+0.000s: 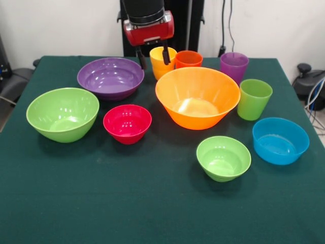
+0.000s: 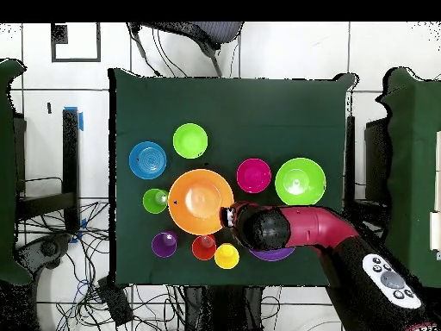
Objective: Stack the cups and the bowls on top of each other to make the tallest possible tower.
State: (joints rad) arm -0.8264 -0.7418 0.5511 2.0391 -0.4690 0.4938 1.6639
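Six bowls stand apart on the green table: orange [image 1: 197,96] [image 2: 200,201], purple [image 1: 110,77], big light green [image 1: 62,113] [image 2: 300,181], magenta-red [image 1: 127,123] [image 2: 253,175], small light green [image 1: 223,157] [image 2: 189,140] and blue [image 1: 280,140] [image 2: 147,159]. Behind the orange bowl stand upright cups: yellow [image 1: 161,65] [image 2: 226,256], orange-red [image 1: 188,59] [image 2: 204,247] and purple; a green [image 1: 254,98] [image 2: 155,201] one stands to its right. My gripper [image 1: 154,57] [image 2: 231,215] is open and empty, between the purple bowl and the yellow cup. In the overhead view my arm hides most of the purple bowl [image 2: 276,256].
The table [image 1: 152,203] has dark green cloth, with open cloth at its front half. Nothing is stacked. Chairs and cables lie off the table's sides.
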